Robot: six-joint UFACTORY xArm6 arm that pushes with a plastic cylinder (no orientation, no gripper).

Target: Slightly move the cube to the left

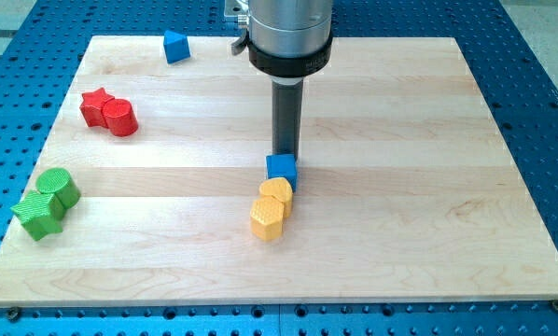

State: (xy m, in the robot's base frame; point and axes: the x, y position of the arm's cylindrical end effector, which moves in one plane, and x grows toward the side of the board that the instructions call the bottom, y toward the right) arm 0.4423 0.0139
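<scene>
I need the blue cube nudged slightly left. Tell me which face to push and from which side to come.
Push the blue cube on its right-hand face, coming from the view's right. My tip now sits at the cube's top edge, so it should shift round first. Push gently: the yellow blocks touch the cube's bottom side and may drag along.

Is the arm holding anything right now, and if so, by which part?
Nothing is held; the rod can only push. My tip sits at the blue cube's top edge in the view, apparently touching it. The cube rests on the board against the yellow blocks.
</scene>
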